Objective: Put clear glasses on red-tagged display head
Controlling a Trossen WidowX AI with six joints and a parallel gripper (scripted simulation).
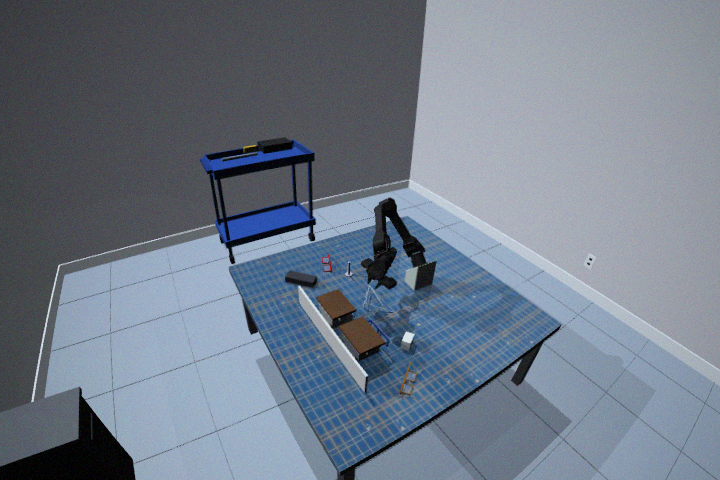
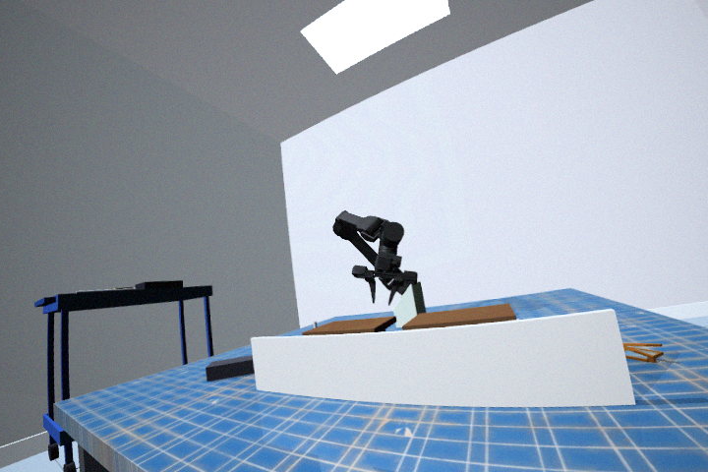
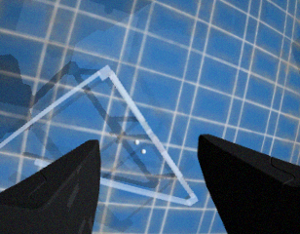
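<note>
The clear glasses [image 1: 366, 297] [image 3: 140, 120] are on the table in front of the arm; the wrist view shows their pale front bar and the two temples spreading from it. My gripper [image 1: 378, 283] [image 2: 382, 303] [image 3: 149, 147] is partly open and above the glasses, with the front bar in view between its fingertips and nothing held. The display heads are mostly hidden under two brown boards, a farther one [image 1: 336, 303] [image 2: 349, 325] and a nearer one [image 1: 362, 333] [image 2: 460, 316]. Blue glasses [image 1: 379, 330] show at the nearer one. I cannot make out the red tag.
A long white panel [image 1: 332, 339] [image 2: 443, 361] stands behind the heads. A pale upright plate [image 1: 420, 275] [image 2: 410, 306] stands by the arm. A white block [image 1: 407, 340], orange glasses [image 1: 404, 380], red glasses [image 1: 329, 263], a black case [image 1: 301, 278] [image 2: 229, 369] and a small post [image 1: 348, 270] are around.
</note>
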